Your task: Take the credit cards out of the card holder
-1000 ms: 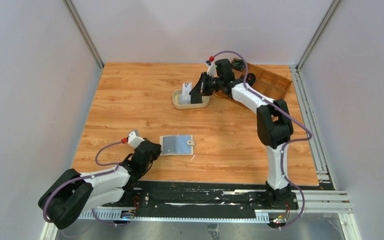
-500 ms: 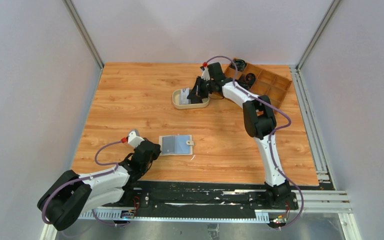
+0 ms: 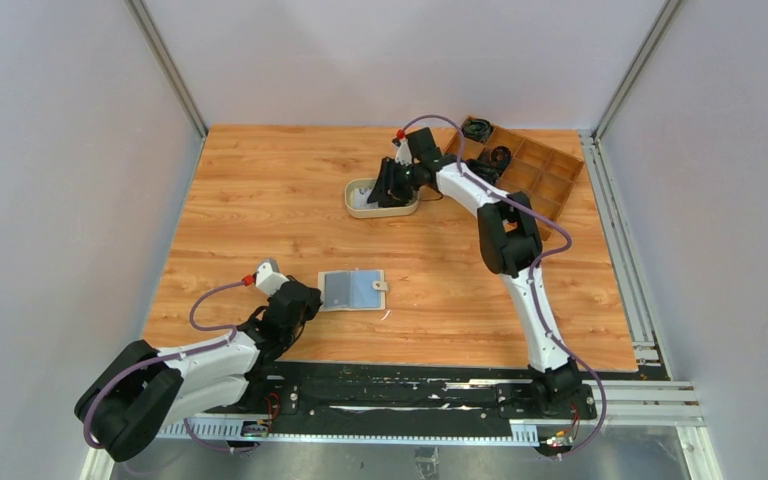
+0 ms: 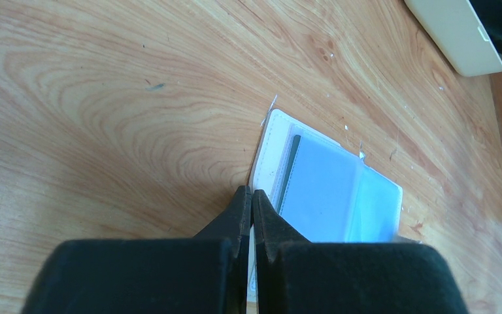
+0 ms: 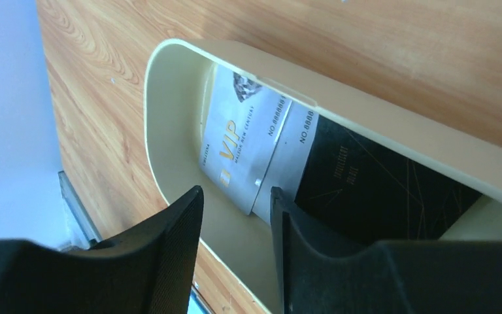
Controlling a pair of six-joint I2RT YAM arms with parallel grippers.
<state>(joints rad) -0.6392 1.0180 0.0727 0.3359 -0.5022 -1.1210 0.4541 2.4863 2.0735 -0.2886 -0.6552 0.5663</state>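
Worktop [image 3: 260, 200]: wood-grain board, with both arms bolted at its near edge.
Card holder [image 3: 352, 289]: beige folding wallet, lying open and flat near the front edge, a little left of centre. The pale grey-blue inside faces up and the snap tab [image 3: 382, 287] points right. A thin dark strip runs along one pocket in the left wrist view; whether it is a card cannot be told.
Left gripper [image 4: 251, 196]: fingers pressed together with the card holder's edge between them. The tips sit at the card holder's left edge, low over the worktop.
Oval tray [image 3: 351, 200]: beige, at the far middle of the worktop, well apart from the card holder.
Credit cards [image 5: 235, 144]: lying in the oval tray, out of the card holder — two white ones overlapping, the upper marked "VIP", with a black card [image 5: 366, 190] just beside them.
Right gripper [image 5: 235, 196]: fingers apart, holding nothing — poised just above the oval tray, over the white cards.
Compartment box [image 3: 535, 165]: wooden, at the far right corner behind the right arm, with black cable coils [image 3: 478, 128] in its left cells.
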